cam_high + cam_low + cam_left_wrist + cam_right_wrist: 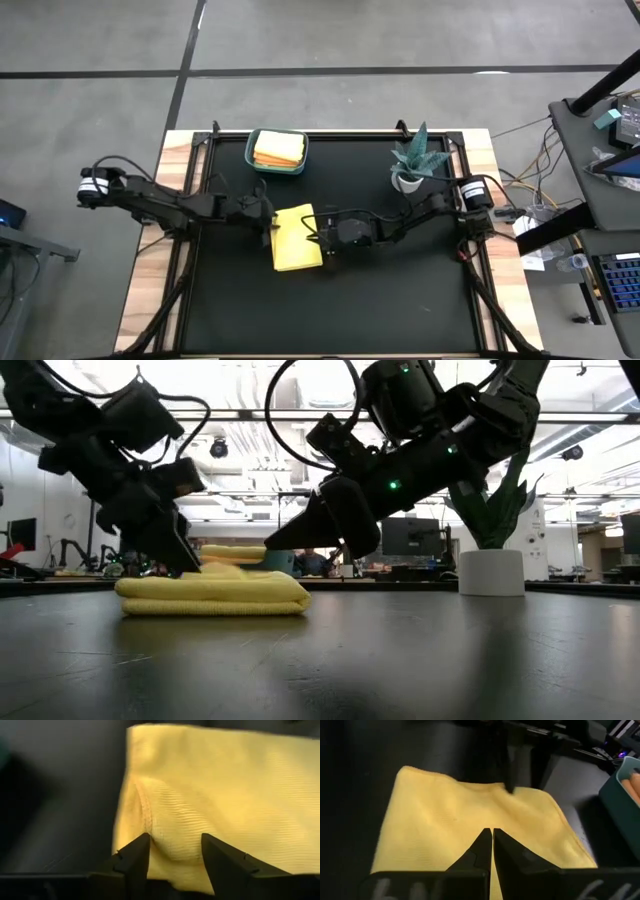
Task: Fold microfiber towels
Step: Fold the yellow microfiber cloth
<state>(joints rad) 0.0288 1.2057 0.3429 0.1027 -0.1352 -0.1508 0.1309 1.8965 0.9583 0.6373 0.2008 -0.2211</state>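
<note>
Black matting covers the table (400, 300) in the high view. A yellow towel (297, 238) lies folded at the middle, the left gripper (268, 228) at its left edge and the right gripper (322, 240) at its right edge. Far of it, a teal bin (277, 151) holds more folded towels (279, 148), yellow over orange; a potted plant (412, 165) stands far right.

Low view: the towel sits flat in stacked layers, so this fold looks nearly finished.

Left wrist view: the fingers stand parted either side of a hemmed corner, seemingly released.

Right wrist view: the fingers are clenched together, empty, over the cloth.

Likely left: moving this towel to the bin.
</note>
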